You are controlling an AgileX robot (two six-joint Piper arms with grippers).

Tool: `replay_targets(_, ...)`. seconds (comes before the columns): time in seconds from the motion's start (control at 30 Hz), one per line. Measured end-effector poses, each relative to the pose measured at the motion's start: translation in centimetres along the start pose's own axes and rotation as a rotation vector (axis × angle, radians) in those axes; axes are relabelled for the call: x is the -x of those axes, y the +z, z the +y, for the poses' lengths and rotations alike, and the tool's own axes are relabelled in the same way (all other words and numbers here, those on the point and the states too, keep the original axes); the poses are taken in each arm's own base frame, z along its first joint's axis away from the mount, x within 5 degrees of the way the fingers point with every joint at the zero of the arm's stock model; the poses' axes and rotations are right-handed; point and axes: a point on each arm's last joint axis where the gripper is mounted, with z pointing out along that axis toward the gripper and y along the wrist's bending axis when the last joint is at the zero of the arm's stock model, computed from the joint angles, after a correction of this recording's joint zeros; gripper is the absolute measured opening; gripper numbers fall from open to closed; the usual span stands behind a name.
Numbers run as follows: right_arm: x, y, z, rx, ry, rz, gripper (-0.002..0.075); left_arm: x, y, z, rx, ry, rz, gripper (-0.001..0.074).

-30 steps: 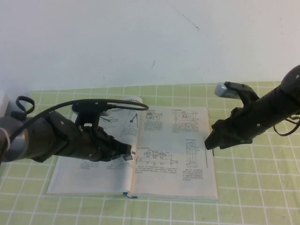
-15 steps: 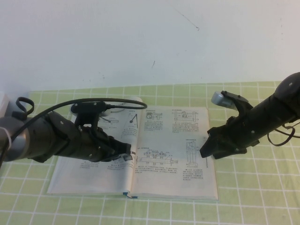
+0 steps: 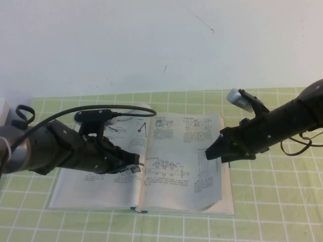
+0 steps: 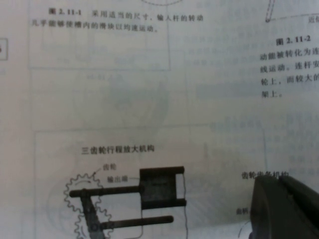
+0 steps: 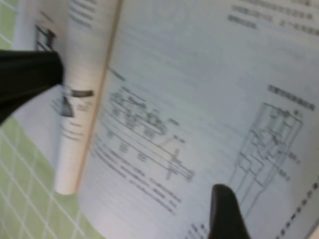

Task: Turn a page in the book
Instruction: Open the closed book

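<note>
The book (image 3: 96,194) lies open on the green checked cloth. My left gripper (image 3: 135,164) is shut, with its tip resting on the left-hand page near the spine; in the left wrist view its dark fingers (image 4: 281,204) lie together on the print. My right gripper (image 3: 208,154) is open around the outer edge of the page (image 3: 181,166), which is raised and bowed toward the spine. In the right wrist view one finger (image 5: 225,211) lies on the page (image 5: 199,99); the other finger is well apart from it. The left arm (image 5: 27,74) shows across the spine.
Green checked cloth (image 3: 272,212) covers the table around the book. A white wall (image 3: 151,45) rises behind. A grey object (image 3: 4,113) sits at the far left edge. A black cable (image 3: 121,110) loops over the left arm above the book's far edge.
My right gripper has moved left and inward from the book's right edge, and the page's outer edge has lifted and curled with it. The left gripper has stayed on the left-hand page.
</note>
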Motion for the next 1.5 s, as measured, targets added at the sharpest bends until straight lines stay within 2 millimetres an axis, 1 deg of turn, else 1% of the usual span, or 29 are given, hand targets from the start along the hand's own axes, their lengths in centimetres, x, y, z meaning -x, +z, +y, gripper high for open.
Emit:
replay_targets(0.17,0.2,0.0,0.6,0.064,0.003,-0.027,0.0385,0.0,0.0,0.0,-0.001,-0.003,-0.001,-0.0002)
replay_targets(0.47,0.2,0.0,0.8,0.090,0.007,-0.027,0.0385,0.0,0.0,0.0,-0.001,-0.003,-0.001,-0.0002)
replay_targets(0.6,0.7,-0.4,0.8,0.029,-0.029,0.001,0.0385,0.0,0.0,0.0,-0.001,-0.003,-0.001,-0.0002)
replay_targets(0.77,1.4,-1.2,0.4,-0.114,-0.061,0.067,0.0385,0.0,0.0,0.0,-0.002,-0.012,-0.002,-0.0002)
replay_targets(0.9,1.3,-1.4,0.3,-0.137,-0.054,0.090,0.0385,0.1,0.0,-0.1,-0.007,-0.035,-0.006,-0.0002)
replay_targets(1.1,1.1,-0.9,0.6,-0.125,-0.039,0.113,0.0385,0.0,0.1,-0.1,-0.009,-0.049,-0.006,-0.0002)
replay_targets(1.3,0.7,0.2,-0.2,-0.124,0.010,0.143,0.0385,0.0,0.2,0.0,-0.010,-0.058,-0.004,-0.0002)
replay_targets(1.5,0.8,0.2,-0.1,-0.113,0.025,0.131,0.0385,0.1,0.4,0.0,-0.012,-0.068,-0.004,-0.0002)
